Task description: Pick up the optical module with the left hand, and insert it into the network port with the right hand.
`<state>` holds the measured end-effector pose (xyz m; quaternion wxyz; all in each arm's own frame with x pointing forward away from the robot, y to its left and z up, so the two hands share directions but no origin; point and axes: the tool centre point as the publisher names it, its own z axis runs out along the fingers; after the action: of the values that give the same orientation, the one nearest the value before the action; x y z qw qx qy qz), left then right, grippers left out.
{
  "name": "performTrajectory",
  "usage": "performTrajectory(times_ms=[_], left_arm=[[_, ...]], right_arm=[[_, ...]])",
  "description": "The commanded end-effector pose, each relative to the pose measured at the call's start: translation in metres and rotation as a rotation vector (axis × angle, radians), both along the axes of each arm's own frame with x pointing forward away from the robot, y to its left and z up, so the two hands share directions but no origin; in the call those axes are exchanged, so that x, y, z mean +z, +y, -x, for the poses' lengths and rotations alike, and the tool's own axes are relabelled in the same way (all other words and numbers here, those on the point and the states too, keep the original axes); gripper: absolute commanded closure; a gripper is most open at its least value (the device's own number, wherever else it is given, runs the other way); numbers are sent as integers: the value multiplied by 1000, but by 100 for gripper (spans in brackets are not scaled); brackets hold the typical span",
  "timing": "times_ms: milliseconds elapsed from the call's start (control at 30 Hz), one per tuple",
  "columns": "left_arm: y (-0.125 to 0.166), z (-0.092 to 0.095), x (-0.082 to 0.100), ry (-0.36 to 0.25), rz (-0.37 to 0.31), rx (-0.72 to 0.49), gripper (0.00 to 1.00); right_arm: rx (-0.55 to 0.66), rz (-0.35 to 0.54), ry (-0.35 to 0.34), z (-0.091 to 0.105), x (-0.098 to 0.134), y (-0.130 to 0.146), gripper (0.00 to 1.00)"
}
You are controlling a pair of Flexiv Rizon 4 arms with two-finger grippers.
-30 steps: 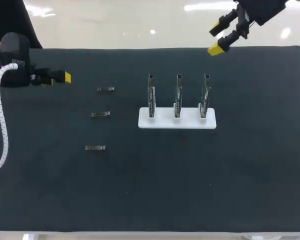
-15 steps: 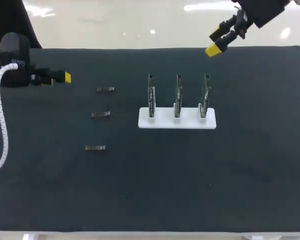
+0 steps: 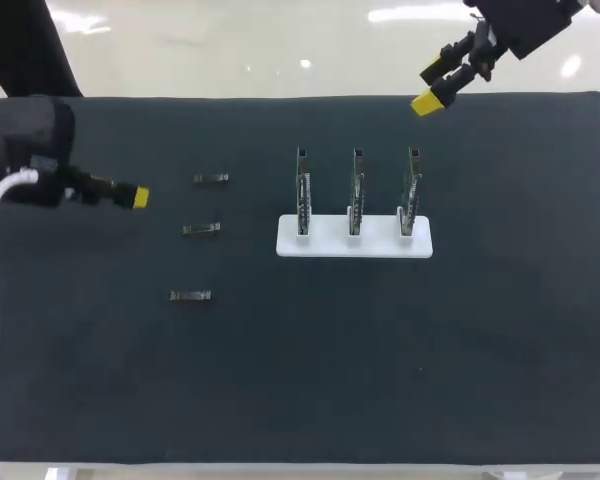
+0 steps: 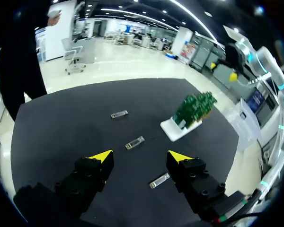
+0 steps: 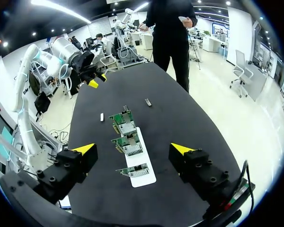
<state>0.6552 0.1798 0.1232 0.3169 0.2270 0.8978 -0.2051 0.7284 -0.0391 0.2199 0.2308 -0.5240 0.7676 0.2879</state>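
Modules: three are laid in a loose column on the tabletop's left half, long axes parallel to the far edge: far module (image 3: 211, 178), middle module (image 3: 201, 229), near module (image 3: 191, 296). The left gripper (image 3: 140, 197) is held near the left edge, fingers spread, nothing pinched, pointed along those axes. In the left wrist view the middle module is seen straight ahead of the spread fingers, so it is judged the easiest pick. The right gripper (image 3: 435, 86), also spread and empty, is held over the far right corner, beyond the white stand (image 3: 354, 242) of circuit boards (image 3: 356, 190).
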Motion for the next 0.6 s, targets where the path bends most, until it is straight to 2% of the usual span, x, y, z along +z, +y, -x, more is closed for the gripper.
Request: performTrajectory(times_ms=[33, 100, 233, 300, 433, 500, 600], left_arm=[[20, 20, -7, -34, -49, -206, 0], [25, 24, -13, -37, -75, -248, 0], [31, 29, -28, -49, -192, -351, 0], [30, 29, -36, -73, -257, -398, 0], [25, 28, -48, -127, -331, -448, 0], [19, 27, -51, -185, -383, -473, 0], [9, 25, -58, -323, -537, -468, 0]], right_arm=[[-1, -1, -1, 0, 0, 0, 0], [-1, -1, -1, 0, 0, 0, 0], [-1, -1, -1, 0, 0, 0, 0], [-1, -1, -1, 0, 0, 0, 0], [-1, -1, -1, 0, 0, 0, 0], [-1, -1, -1, 0, 0, 0, 0], [-1, -1, -1, 0, 0, 0, 0]])
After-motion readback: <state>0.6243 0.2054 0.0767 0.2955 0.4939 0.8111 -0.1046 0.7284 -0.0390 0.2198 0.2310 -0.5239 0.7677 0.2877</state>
